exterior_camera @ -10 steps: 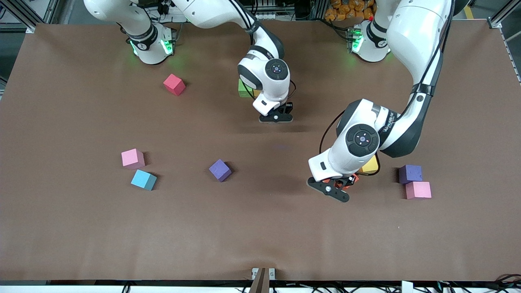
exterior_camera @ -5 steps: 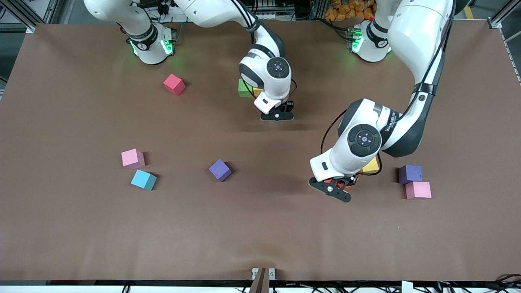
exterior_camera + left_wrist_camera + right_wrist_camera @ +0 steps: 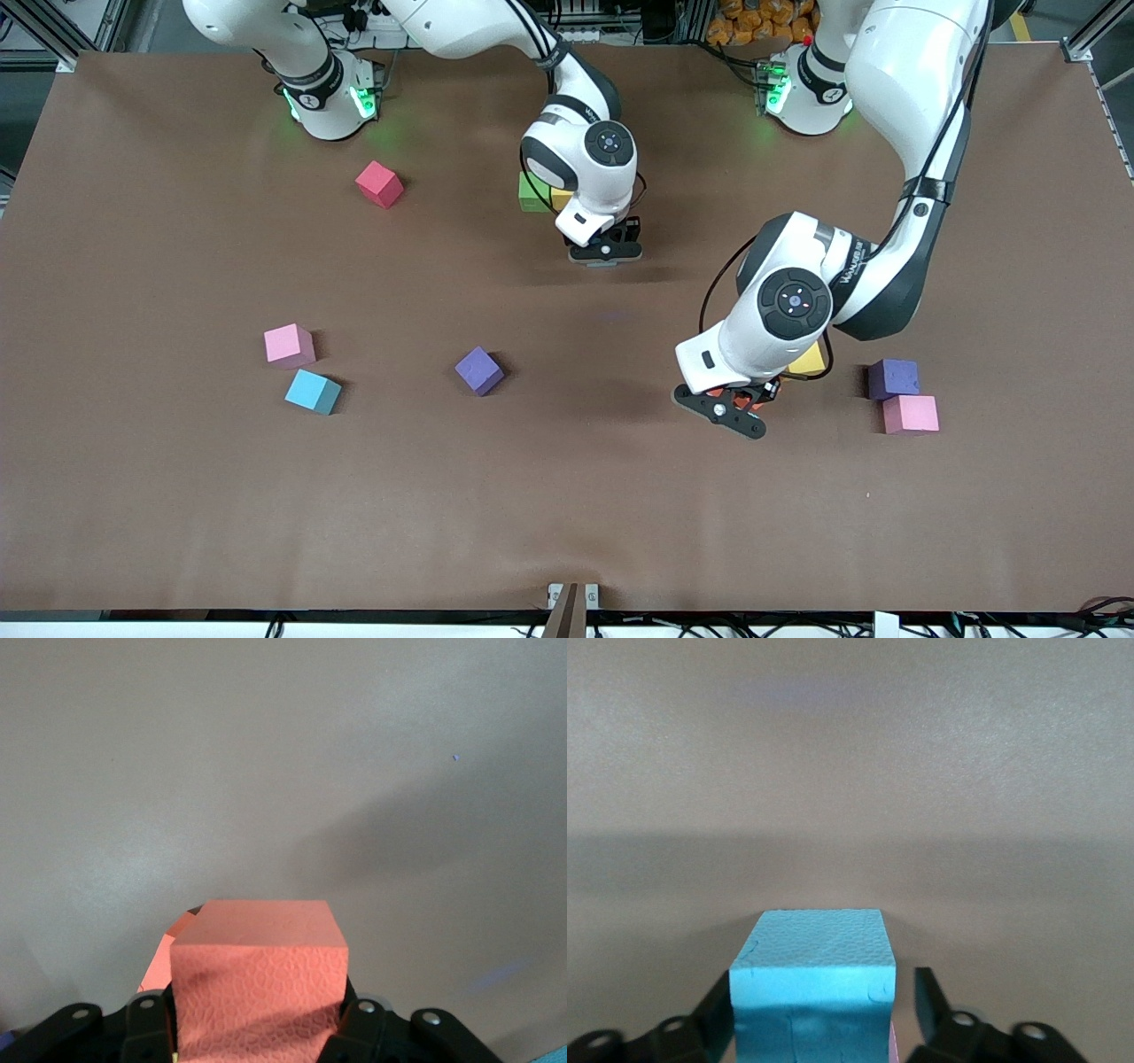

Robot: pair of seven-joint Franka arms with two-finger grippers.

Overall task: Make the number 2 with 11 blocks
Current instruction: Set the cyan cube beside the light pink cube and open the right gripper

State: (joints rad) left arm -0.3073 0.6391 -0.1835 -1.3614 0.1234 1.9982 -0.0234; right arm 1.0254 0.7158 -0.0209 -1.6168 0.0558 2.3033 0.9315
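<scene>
Nearest the front camera on the brown desk [image 3: 567, 496], a pink block [image 3: 910, 414] lies toward the left arm's end, touching a purple block [image 3: 892, 377] just farther back. Toward the right arm's end, a light blue block [image 3: 312, 392] sits just beside another pink block [image 3: 289, 345], and a second purple block [image 3: 479, 369] lies alone near the middle.

The left claw [image 3: 728, 409] hangs high over the desk near the pink and purple pair, its fingers [image 3: 365, 1028] clamped on an orange-red block [image 3: 257, 979]. A yellow block [image 3: 808, 361] peeks out from under that arm's wrist.

Farther back, the right claw [image 3: 606, 252] is low over the middle of the desk. Its fingers [image 3: 926, 997] stand spread, with a gap showing beside a turquoise block [image 3: 815, 979] that sits between them, released. Just farther than that claw, a green block [image 3: 531, 192] and another yellow block [image 3: 560, 198] lie side by side, partly hidden by the arm. A red block [image 3: 379, 183] sits alone toward the right arm's base.

No number 2 is formed so far.
</scene>
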